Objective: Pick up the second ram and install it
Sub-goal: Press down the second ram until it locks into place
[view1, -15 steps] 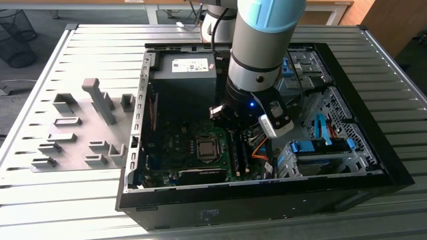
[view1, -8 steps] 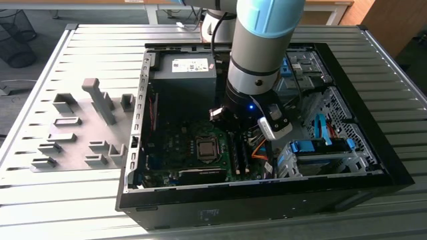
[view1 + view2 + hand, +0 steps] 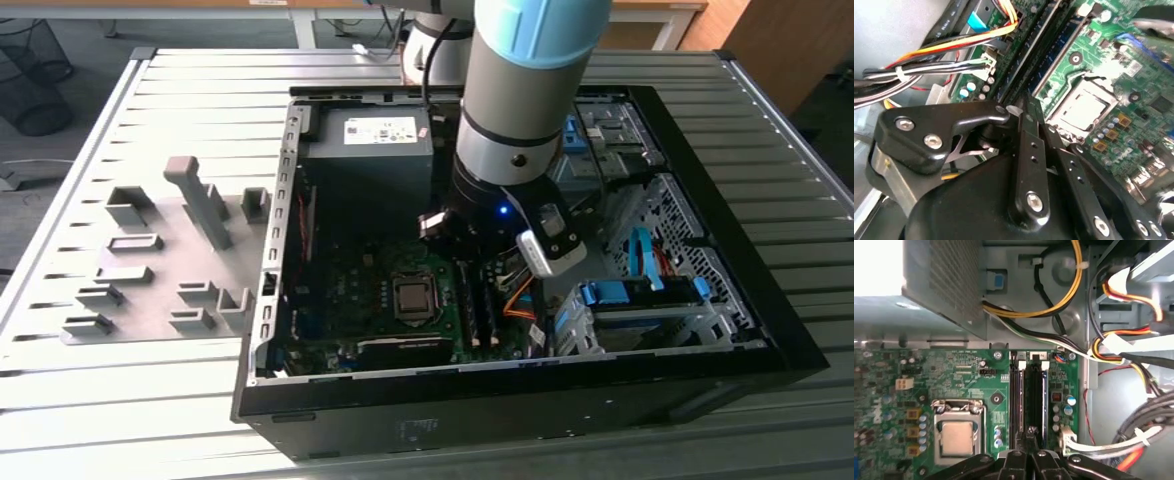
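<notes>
The claw hangs low over the board, its fingers drawn close together at the near end of the slots, which lie just beside the CPU socket; whether a thin edge of the ram is pinched between them I cannot tell, since the tips hide the point of contact; in the first wrist view a dark stick seems to stand in the slot farther from the socket, directly under the tips.

Risks, as I judge them: if the stick sits skewed to the slot, downward force would bend it or stress the board rather than seat it; if the end latches are not open, it would jam half-seated; the cables beyond the slots, away from the socket, lie near enough to snag the fingers.
</notes>
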